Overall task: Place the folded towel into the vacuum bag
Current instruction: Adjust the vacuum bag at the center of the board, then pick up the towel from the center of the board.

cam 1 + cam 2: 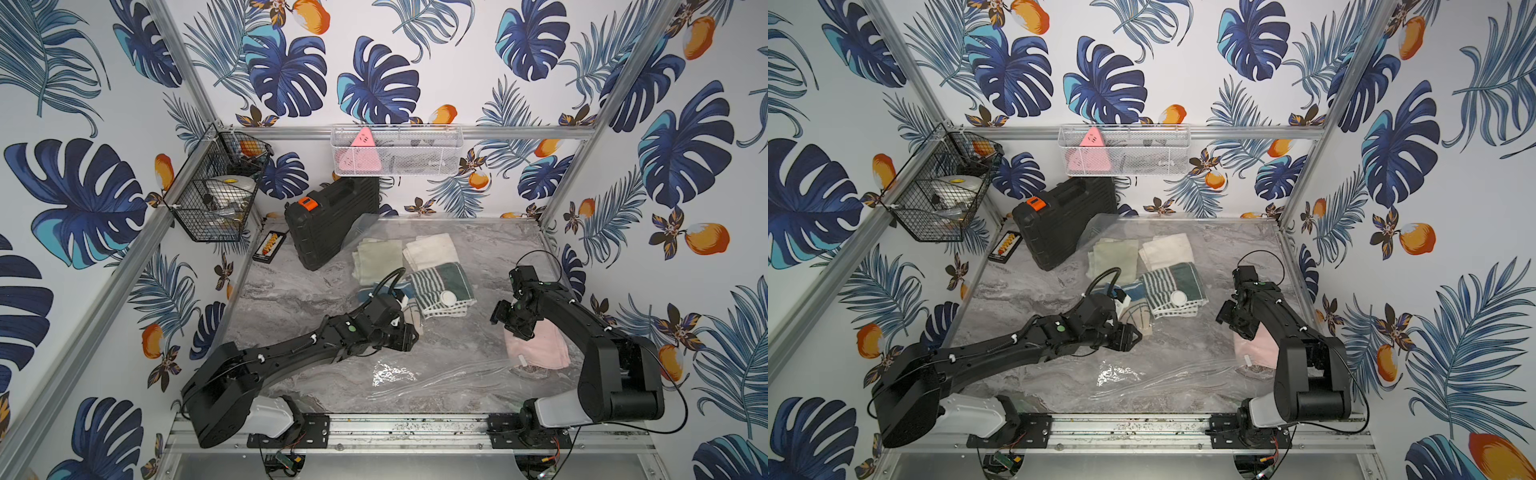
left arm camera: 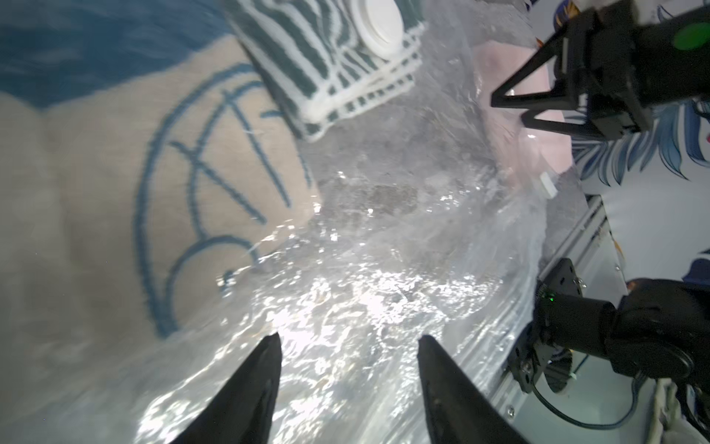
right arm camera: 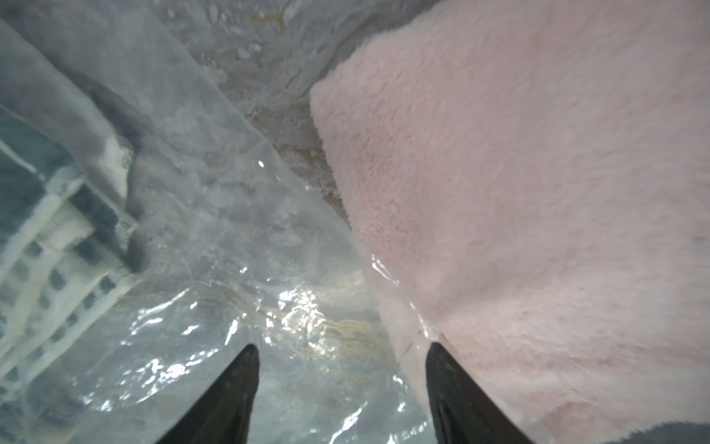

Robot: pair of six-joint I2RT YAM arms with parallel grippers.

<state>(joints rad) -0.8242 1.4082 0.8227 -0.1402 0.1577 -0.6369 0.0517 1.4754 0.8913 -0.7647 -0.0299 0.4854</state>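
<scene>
The left tool (image 2: 347, 340) and right tool (image 3: 340, 346) hung open and empty over the bag (image 1: 390, 374), the pink towel (image 3: 538, 192) lying against the bag's edge.

black case (image 1: 332, 220) (tilted) | black wire basket (image 1: 216, 199) | white mesh basket (image 1: 397, 151)

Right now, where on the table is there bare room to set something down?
Bare marble on the left, between the black case and the left arm. Crowded: the middle, with towels in the vacuum bag, and the pink towel by the right gripper.
</scene>
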